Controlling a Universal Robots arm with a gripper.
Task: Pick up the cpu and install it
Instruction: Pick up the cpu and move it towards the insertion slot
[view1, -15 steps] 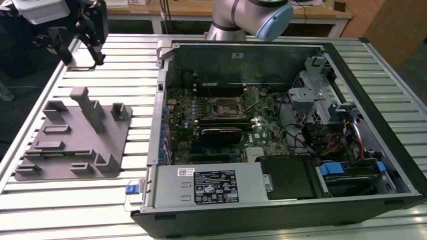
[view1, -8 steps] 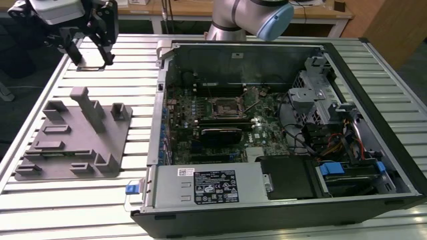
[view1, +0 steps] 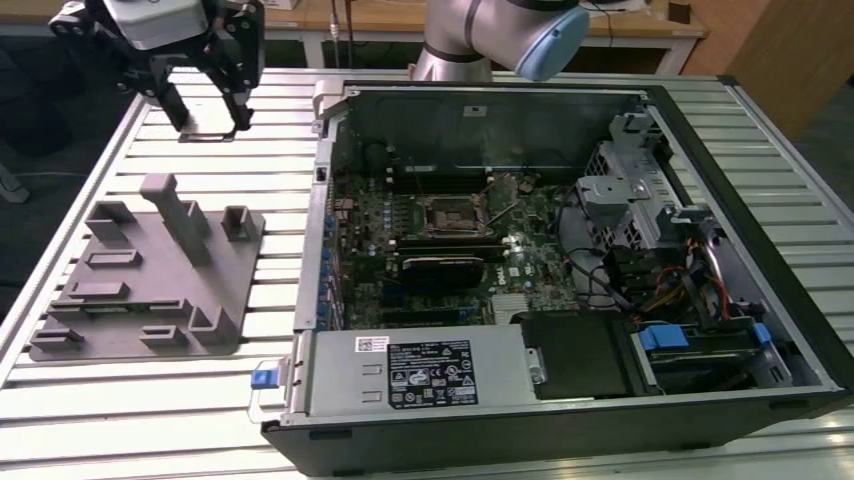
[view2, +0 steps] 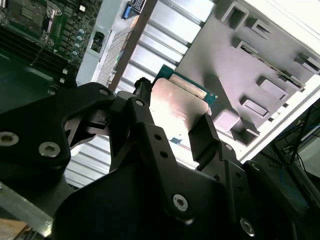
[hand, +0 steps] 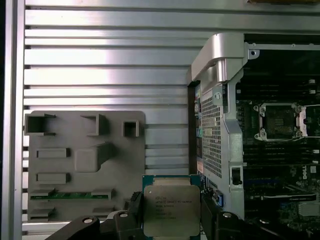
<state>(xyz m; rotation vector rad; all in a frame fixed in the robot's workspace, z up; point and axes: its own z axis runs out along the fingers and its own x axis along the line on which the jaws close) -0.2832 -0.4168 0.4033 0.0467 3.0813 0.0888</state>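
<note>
The cpu is clamped between the two black fingers of the gripper, one finger pressed against each of two opposite edges. Its silver-grey metal top is turned toward the first wrist view, with the thin green border showing along one edge. In the second wrist view the cpu is seen from above, held flat between the fingers of the gripper, with the slatted metal tabletop and the grey fixture behind it.

In the exterior view the gripper is placed at the exterior view's left, over the far part of the tabletop, beyond the fixture and beside the open computer case. A thin flat piece, taken to be the cpu, is seen between the fingertips; whether it is clear of the slats cannot be told from this view.

The motherboard socket is found inside the case, well apart from the cpu; it is also seen in the first wrist view.
</note>
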